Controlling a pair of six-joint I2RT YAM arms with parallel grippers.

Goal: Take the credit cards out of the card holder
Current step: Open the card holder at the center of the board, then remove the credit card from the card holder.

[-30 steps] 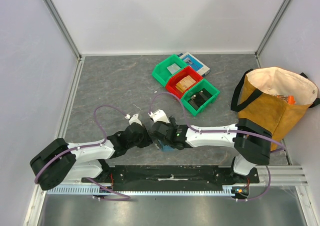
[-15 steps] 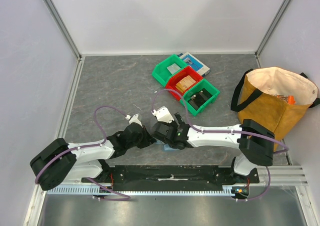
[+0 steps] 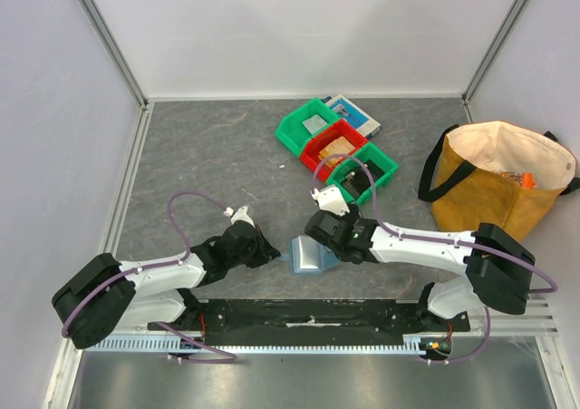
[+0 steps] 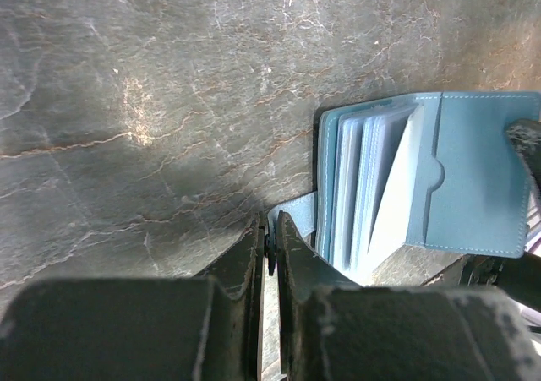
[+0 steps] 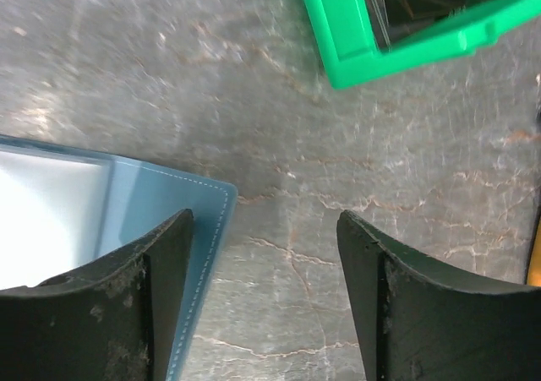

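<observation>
The top camera sits high above and behind the arms and looks down on the whole surface [image 3: 199, 164], from near edge to far corners. Each wrist camera sits very close to the surface and looks past its own hand, the left hand [image 4: 270, 229] or the right hand [image 5: 264, 220]. All three see the card holder [image 3: 305, 255] by the middle of the near edge.

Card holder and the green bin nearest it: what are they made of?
Card holder: probably leather or faux leather with a matte slate-blue face, going by the stitched edge and the soft fold. Green bin: moulded plastic by the look of it, with a slight gloss, uniform colour and a rigid rim.
</observation>
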